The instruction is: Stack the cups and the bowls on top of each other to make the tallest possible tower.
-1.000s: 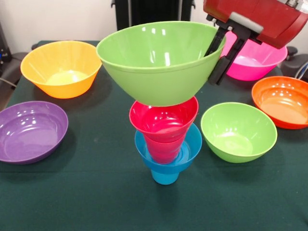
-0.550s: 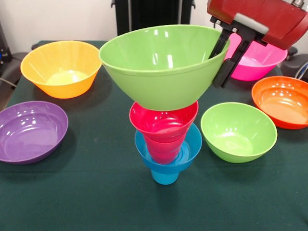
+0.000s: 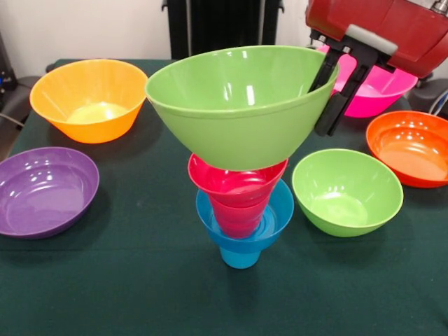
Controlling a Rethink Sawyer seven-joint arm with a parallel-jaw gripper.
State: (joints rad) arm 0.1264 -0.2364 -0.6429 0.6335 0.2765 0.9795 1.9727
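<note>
gripper (image 3: 327, 98): clamped on the right rim of the held lime green bowl (image 3: 238, 105), one finger inside, one outside.
held bowl: centre frame, tilted, its base at or just above the tower (image 3: 240, 210); you can't tell from here whether it touches.
tower: centre, slightly low. Sky-blue cup (image 3: 239, 255) at the bottom, small blue bowl (image 3: 276, 210) on it, red cup (image 3: 238, 217) inside, small red bowl (image 3: 234, 183) on top.
handling: thin glossy plastic, likely light, stiff and slippery. A rim pinch is the only real hold; expect the bowl to swing off one edge.
risk: wide bowl on a narrow stack; level it before you let go.
spare bowls: second lime green bowl (image 3: 346, 192) right, orange bowl (image 3: 413, 147) far right, pink bowl (image 3: 371, 87) upper right, yellow-orange bowl (image 3: 87, 98) upper left, purple bowl (image 3: 45, 190) left.
surface: dark green table cloth (image 3: 126, 287), flat.
room: pale wall (image 3: 84, 28) behind.
</note>
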